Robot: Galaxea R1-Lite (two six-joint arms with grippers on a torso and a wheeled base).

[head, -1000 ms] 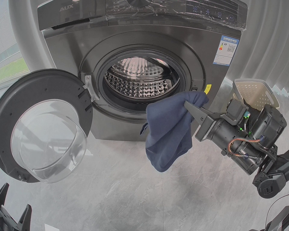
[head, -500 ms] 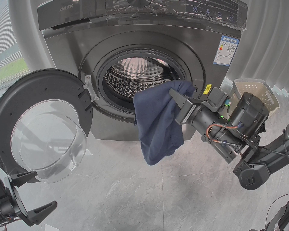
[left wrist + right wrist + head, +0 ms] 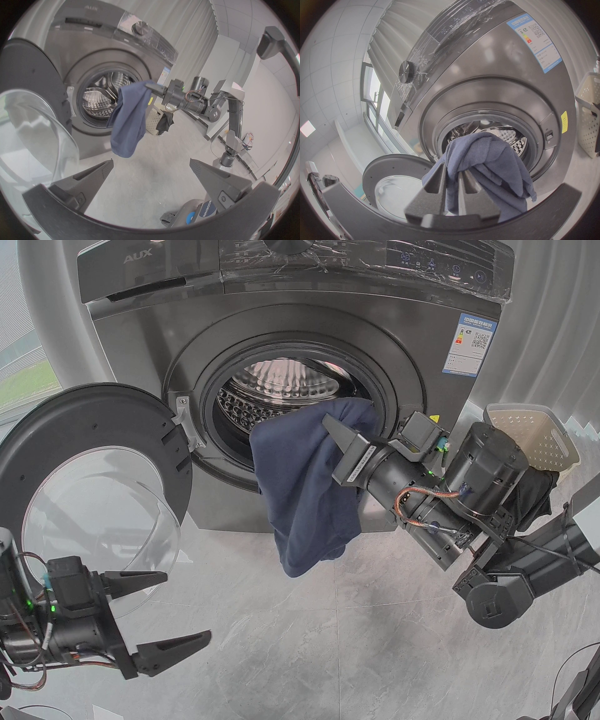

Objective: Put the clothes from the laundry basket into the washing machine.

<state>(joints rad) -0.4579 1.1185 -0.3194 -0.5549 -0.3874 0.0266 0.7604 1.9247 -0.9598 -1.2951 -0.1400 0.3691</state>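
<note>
Right gripper (image 3: 328,422) is pinching a blue garment (image 3: 300,496) before the drum (image 3: 281,387), left gripper (image 3: 187,606) gaping; dark clothes (image 3: 534,493) are waiting on the basket (image 3: 531,434).

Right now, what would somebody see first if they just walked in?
The blue cloth dangling from the shut right gripper, right at the washer's open mouth. Next, the round door standing wide open on the left, and the open left gripper low beside it.

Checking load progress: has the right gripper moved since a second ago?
Yes. The right gripper, shut on the blue garment, moved toward the robot's left and slightly up, from the right edge of the drum opening to in front of it.
</note>
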